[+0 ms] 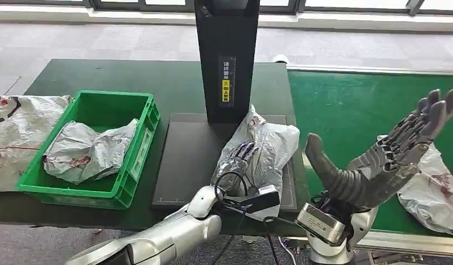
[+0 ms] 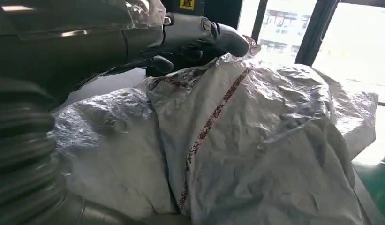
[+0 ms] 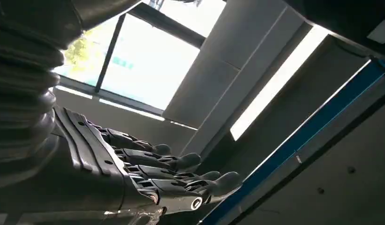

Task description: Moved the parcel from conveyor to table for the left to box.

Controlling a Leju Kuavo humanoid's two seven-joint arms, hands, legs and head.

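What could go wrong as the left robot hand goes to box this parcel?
Left robot hand lies on the parcel with no firm grip showing; the slick crumpled bag may slip out. The black post stands close behind, so a lift could snag it. The green crate already holds a bag, leaving less room.

Even daylight from the tall windows (image 1: 268,5) washes the head view, which is sharp with soft shadows. Panes blow out white in both wrist views, leaving the dark ribbed left hand (image 2: 64,51) underexposed and the crinkled silver plastic parcel (image 2: 256,154) slightly soft.
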